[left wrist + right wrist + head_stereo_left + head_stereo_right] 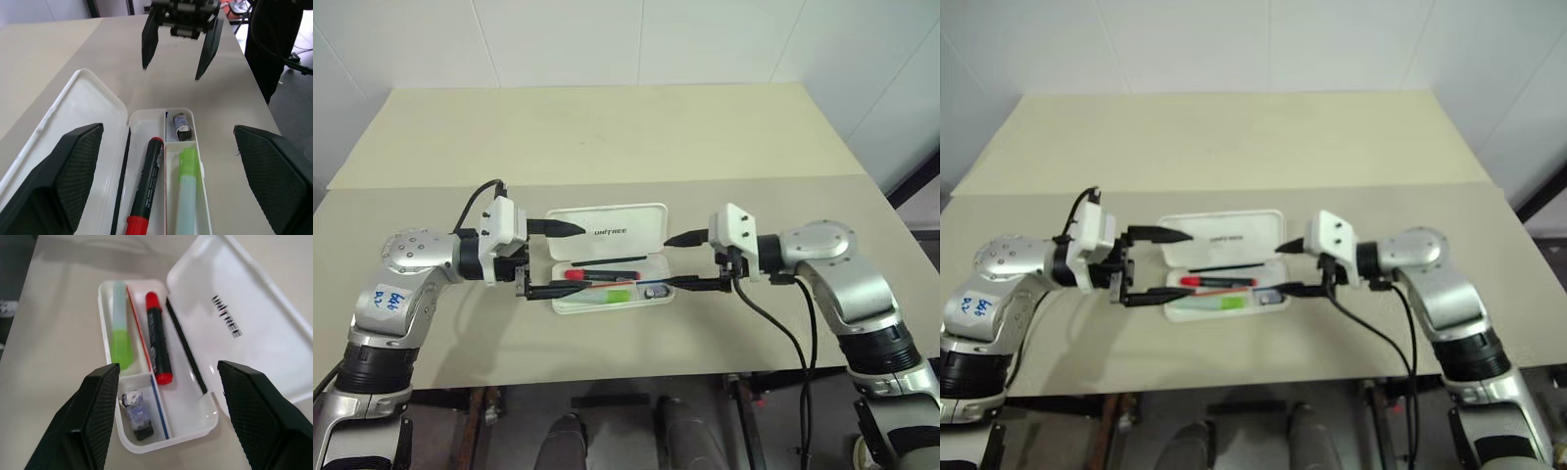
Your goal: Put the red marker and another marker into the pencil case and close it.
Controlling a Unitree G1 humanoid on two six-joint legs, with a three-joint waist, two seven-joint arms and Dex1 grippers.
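Observation:
The white pencil case (607, 227) lies open in the middle of the table, its lid with dark lettering laid back. The red marker (159, 338) lies in the wide compartment of the tray. Another marker (120, 323), pale green, lies in the narrow front compartment. My left gripper (585, 258) hovers over the case's left end, open, with nothing between its fingers. Over the right end my right gripper (671, 262) hangs open and empty, facing the left one. In the left wrist view the right gripper (171, 72) shows beyond the tray's far end.
A thin black pen (186, 352) lies along the hinge side of the tray, and a thin red-and-blue stick (139, 333) runs along the divider. A small shiny object (137, 416) sits in the small end compartment. Bare beige table (607, 137) lies behind the case.

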